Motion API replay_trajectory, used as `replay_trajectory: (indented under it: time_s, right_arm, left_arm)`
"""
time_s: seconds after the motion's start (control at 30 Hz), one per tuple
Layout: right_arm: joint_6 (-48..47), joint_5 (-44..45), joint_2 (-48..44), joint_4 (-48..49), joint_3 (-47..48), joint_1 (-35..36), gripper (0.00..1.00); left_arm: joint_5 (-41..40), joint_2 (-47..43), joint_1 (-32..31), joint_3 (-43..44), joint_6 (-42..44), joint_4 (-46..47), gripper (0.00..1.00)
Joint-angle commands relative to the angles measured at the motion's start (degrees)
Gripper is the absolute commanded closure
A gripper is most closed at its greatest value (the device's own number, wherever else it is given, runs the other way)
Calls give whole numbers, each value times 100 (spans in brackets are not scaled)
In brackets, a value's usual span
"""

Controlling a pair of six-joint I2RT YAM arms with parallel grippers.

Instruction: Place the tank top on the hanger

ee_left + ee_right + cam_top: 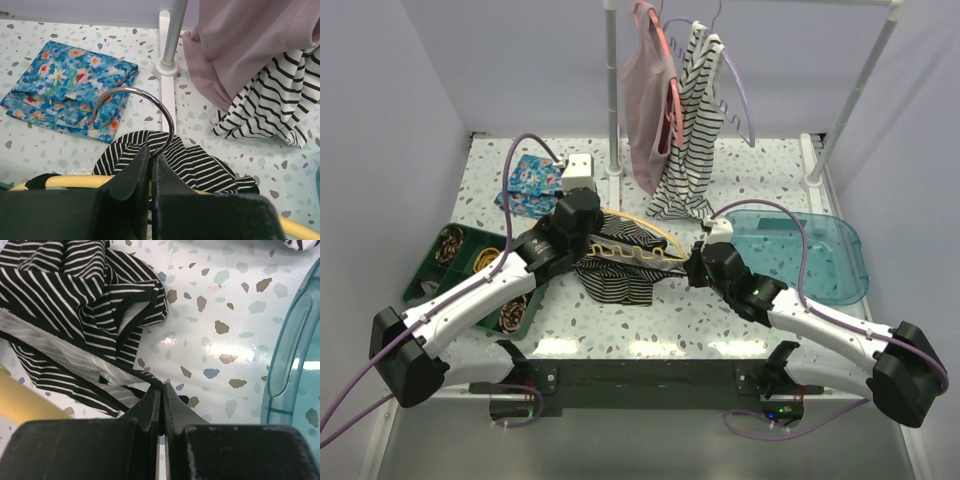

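The tank top (618,272), black with thin white stripes, lies crumpled on the table's middle. The yellow hanger (638,252) lies across it, its wavy bar on top. My left gripper (582,228) is shut on the hanger's metal hook (150,100), whose stem runs between the jaws; the yellow bar (70,181) shows behind the fingers. My right gripper (692,266) is shut on the tank top's dark strap (135,374) at the garment's right edge, low over the table. The striped fabric (75,305) spreads to its upper left.
A pink top (650,110) and a bold-striped garment (692,130) hang from the rack at the back. A folded floral cloth (532,185) lies at back left. A green tray (460,262) stands left, a teal bin (805,250) right. The rack post base (166,65) stands near.
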Motion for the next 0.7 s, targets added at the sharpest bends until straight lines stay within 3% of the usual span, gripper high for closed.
replay_trajectory:
  time_s: [0.0, 0.27, 0.67]
  right_arm:
    - [-94, -210, -110, -683, 492, -220, 100]
    - [-243, -561, -180, -1106, 774, -291, 100]
    - [-50, -887, 224, -702, 510, -291, 100]
  left_arm:
    - [-600, -294, -4, -174, 11, 776, 100]
    - [-847, -443, -4, -429, 239, 1672, 100]
    - [-548, -461, -4, -271, -42, 1717, 100]
